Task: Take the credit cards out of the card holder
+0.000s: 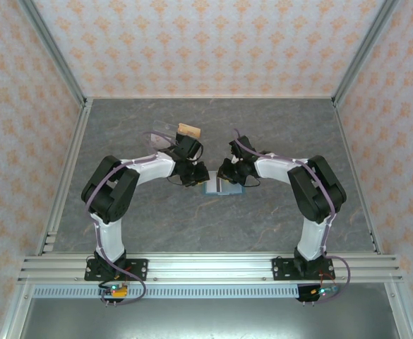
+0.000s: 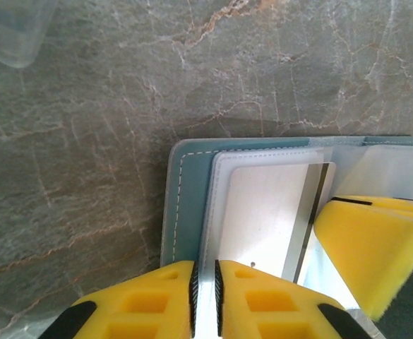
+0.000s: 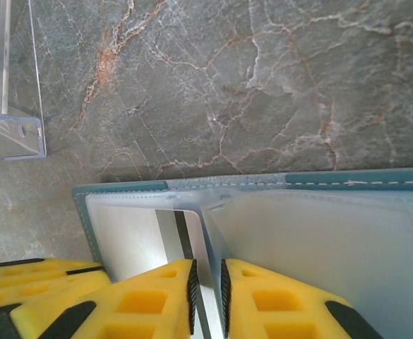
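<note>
The teal-blue card holder (image 1: pixel 220 187) lies open on the table between both grippers. In the left wrist view its teal cover (image 2: pixel 188 205) frames a pale inner pocket holding a pale grey credit card (image 2: pixel 270 212) with a dark strip. My left gripper (image 2: pixel 205 272) is part open at the pocket's left edge. In the right wrist view the same card (image 3: pixel 171 233) sits under a translucent pocket leaf (image 3: pixel 319 240). My right gripper (image 3: pixel 207 272) is closing on the leaf's fold, right at the card's edge. From above, the left gripper (image 1: pixel 198 176) and right gripper (image 1: pixel 227 175) nearly meet.
A clear plastic tray (image 1: pixel 162 134) stands behind the left gripper, with an orange-brown card (image 1: pixel 189 130) at its right end. The tray's corner (image 2: pixel 12 28) shows at upper left in the left wrist view. Grey marble tabletop (image 1: pixel 213 226) lies all round, walled on three sides.
</note>
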